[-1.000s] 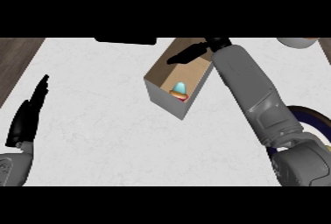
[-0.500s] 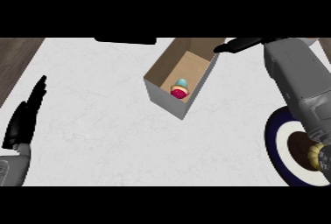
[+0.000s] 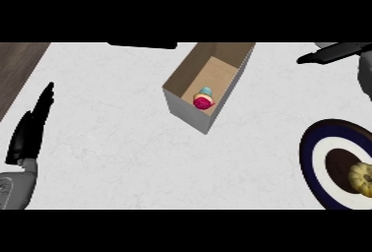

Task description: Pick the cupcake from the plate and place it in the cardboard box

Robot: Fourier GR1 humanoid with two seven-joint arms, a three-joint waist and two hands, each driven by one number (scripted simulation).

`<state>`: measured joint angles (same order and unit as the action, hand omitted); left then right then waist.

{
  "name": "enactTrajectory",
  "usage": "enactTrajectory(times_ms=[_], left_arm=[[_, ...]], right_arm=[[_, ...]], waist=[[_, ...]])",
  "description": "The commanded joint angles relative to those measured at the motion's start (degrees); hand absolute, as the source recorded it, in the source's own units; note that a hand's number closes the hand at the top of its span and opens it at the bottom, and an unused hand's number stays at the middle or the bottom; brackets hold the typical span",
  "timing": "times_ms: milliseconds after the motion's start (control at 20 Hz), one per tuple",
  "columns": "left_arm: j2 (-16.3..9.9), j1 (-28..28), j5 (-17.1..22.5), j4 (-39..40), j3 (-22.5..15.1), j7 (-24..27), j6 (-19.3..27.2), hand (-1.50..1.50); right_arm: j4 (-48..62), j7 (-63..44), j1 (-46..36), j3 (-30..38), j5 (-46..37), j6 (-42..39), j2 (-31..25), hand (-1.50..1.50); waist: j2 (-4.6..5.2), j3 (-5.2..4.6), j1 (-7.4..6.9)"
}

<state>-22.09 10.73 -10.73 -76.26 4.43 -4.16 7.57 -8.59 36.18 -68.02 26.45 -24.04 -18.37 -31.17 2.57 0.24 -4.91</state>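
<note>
The cupcake [image 3: 204,100], pink-topped with a light blue wrapper, lies inside the open cardboard box [image 3: 187,109] near its front wall. The plate [image 3: 314,162], dark blue rim with a white ring and brown centre, sits at the right edge. My right hand [image 3: 335,52] is at the upper right, away from the box, fingers straight and holding nothing. My left hand [image 3: 29,130] rests at the left edge, fingers straight and pointing up.
A yellowish ridged item [image 3: 361,173] lies on the plate's centre. A dark object [image 3: 142,45] sits at the counter's far edge. The counter's dark wooden border [image 3: 18,66] runs along the upper left.
My right arm has pulled away from the box toward the upper right, uncovering the plate. The cupcake stays in the box. The left hand has not moved.
</note>
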Motion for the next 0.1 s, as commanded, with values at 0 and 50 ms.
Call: enactTrajectory(times_ms=[0, 50], left_arm=[[-0.13, -0.35, -0.39, -0.34, -0.2, 1.4, -0.11, 0.0], [0.59, 1.53, -0.63, 1.3, -0.28, -0.06, 0.46, 0.0]], right_arm=[[0.08, 0.81, 0.29, -1.17, -1.37, -4.56, -4.75, -1.5], [0.32, 3.39, 3.18, -2.23, -2.41, -5.59, -4.75, -1.5]], waist=[[0.16, 0.02, -0.83], [0.5, 0.06, 0.0]])
